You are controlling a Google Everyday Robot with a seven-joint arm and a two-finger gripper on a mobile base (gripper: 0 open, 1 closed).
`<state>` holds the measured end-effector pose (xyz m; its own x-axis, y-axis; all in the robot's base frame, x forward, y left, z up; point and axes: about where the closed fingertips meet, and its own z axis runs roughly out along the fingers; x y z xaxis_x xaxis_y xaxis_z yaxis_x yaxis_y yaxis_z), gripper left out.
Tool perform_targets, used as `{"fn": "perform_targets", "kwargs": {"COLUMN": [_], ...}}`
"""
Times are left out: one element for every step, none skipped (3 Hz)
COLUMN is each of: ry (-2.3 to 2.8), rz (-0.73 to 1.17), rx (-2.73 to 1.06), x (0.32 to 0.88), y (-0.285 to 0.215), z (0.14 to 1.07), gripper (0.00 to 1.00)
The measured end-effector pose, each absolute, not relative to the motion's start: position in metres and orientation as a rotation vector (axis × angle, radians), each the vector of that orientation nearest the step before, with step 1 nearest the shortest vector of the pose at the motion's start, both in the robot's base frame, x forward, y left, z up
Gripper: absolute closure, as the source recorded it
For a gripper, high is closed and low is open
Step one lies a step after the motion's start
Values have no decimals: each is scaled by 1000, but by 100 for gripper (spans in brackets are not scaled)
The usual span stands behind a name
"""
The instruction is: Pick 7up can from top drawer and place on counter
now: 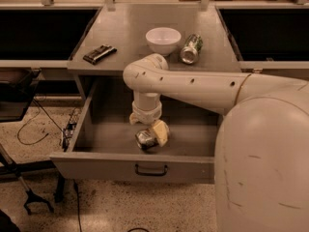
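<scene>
The top drawer [96,164] is pulled open below the counter [130,28]. The 7up can [144,139] lies on its side on the drawer floor near the front, its silver end facing the camera. My arm reaches down from the right into the drawer. My gripper [147,131] is right at the can, with a cream part of it against the can's right side. It does not yet hold the can.
On the counter stand a white bowl [163,40], a mostly green can [191,49] lying on its side, and a flat dark object [99,53] at the left edge. Dark recessed bays lie on both sides. Cables and a stand are on the floor at left.
</scene>
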<state>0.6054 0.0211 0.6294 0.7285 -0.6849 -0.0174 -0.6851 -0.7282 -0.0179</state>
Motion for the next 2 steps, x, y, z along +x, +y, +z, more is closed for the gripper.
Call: {"fn": "perform_targets", "kwargs": {"ry": [1169,1179], "rz": [50,43], "rx": [-2871,-2813], "x": [605,597], "y": [19,9], "z": [623,630], "gripper": [41,64]}}
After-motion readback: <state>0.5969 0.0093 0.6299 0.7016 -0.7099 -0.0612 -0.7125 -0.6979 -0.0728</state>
